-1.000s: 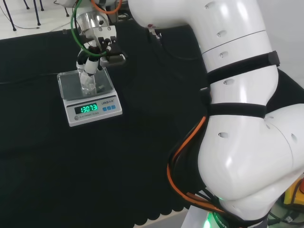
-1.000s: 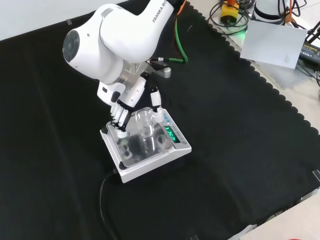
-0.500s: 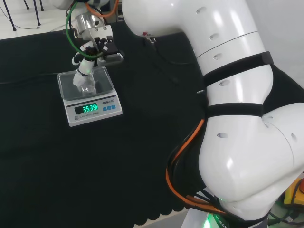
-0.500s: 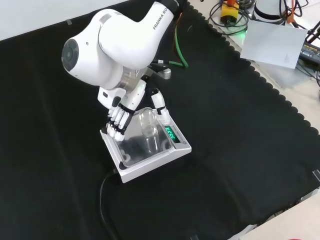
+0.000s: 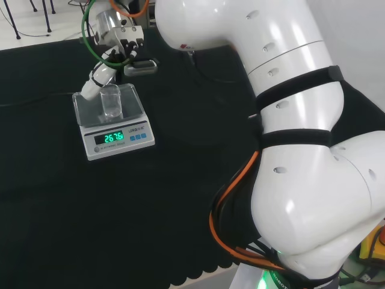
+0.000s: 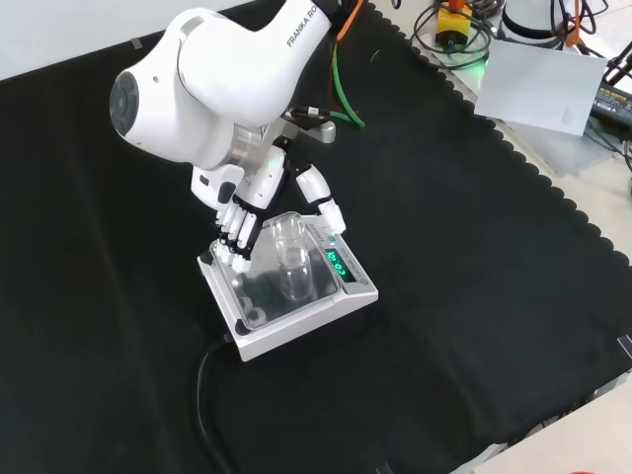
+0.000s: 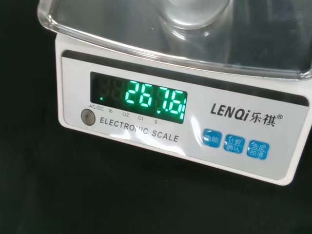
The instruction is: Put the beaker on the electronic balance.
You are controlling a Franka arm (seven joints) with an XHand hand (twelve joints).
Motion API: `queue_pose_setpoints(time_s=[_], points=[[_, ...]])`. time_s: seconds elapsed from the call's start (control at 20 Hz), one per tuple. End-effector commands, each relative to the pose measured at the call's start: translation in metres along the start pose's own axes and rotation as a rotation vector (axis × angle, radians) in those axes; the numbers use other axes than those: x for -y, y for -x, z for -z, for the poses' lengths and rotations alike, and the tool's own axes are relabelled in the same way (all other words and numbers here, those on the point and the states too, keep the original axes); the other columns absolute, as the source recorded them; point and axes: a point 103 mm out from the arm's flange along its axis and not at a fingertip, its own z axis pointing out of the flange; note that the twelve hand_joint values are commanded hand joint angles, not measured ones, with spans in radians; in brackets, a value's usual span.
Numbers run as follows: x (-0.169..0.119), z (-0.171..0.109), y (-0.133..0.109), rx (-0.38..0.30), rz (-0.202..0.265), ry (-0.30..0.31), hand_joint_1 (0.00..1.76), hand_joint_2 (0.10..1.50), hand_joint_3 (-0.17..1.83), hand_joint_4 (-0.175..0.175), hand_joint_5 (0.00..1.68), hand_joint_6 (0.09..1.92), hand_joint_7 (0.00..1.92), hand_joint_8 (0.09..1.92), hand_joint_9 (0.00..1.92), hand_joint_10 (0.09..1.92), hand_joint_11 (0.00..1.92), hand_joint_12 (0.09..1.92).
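A clear glass beaker [image 5: 110, 101] stands upright on the steel pan of the white electronic balance [image 5: 131, 107], whose green display is lit. In the front view the beaker [image 6: 293, 259] is at the middle of the balance [image 6: 259, 293]. The hand [image 6: 240, 212] hovers just behind it, open: its fingers hang to the beaker's left and the thumb points out to the right, none curled round the glass. In the head view the hand [image 5: 97, 77] is at the pan's far left corner. The wrist view looks at the balance front [image 7: 161, 141] and the beaker's base [image 7: 195, 12].
The balance's black cable [image 6: 202, 395] runs from its near side toward the cloth's front edge. A green cable [image 6: 348, 94] trails from the arm. Beyond the cloth's scalloped right edge lie a grey sheet [image 6: 543, 84] and electronics. The arm's white links [image 5: 289, 120] stand at the head view's right.
The hand has let go of the beaker, spread its fingers and drawn up and back from it. The beaker now stands alone on the pan, and the display reading has dropped.
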Motion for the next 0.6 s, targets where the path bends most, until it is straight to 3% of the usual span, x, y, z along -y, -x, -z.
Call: queue_pose_setpoints(time_s=[0.05, 0.15, 0.2, 0.3, 0.5, 0.6], points=[[0.033, 0.023, -0.001, -0.035, 0.031, 0.185, 0.43, 0.66, -0.02, 0.027, 0.01, 0.09, 0.04, 0.09, 0.09, 0.09, 0.00, 0.98], [0.040, 0.030, -0.001, -0.048, 0.039, 0.231, 0.46, 0.69, 0.00, 0.003, 0.07, 0.09, 0.09, 0.12, 0.10, 0.38, 0.00, 1.17], [0.043, 0.034, -0.001, -0.060, 0.044, 0.246, 0.47, 0.72, 0.01, -0.008, 0.14, 0.09, 0.12, 0.23, 0.10, 0.58, 0.00, 1.26], [0.052, 0.044, -0.002, -0.098, 0.060, 0.272, 0.47, 0.78, 0.03, -0.031, 0.29, 0.09, 0.20, 0.52, 0.23, 0.81, 0.00, 1.42], [0.073, 0.057, -0.005, -0.077, 0.070, 0.368, 0.46, 0.86, 0.07, -0.058, 0.46, 0.11, 0.34, 0.79, 0.43, 0.91, 0.09, 1.49], [0.086, 0.063, -0.006, -0.069, 0.077, 0.433, 0.53, 0.90, 0.10, -0.076, 0.53, 0.36, 0.55, 0.81, 0.62, 0.89, 0.24, 1.46]])
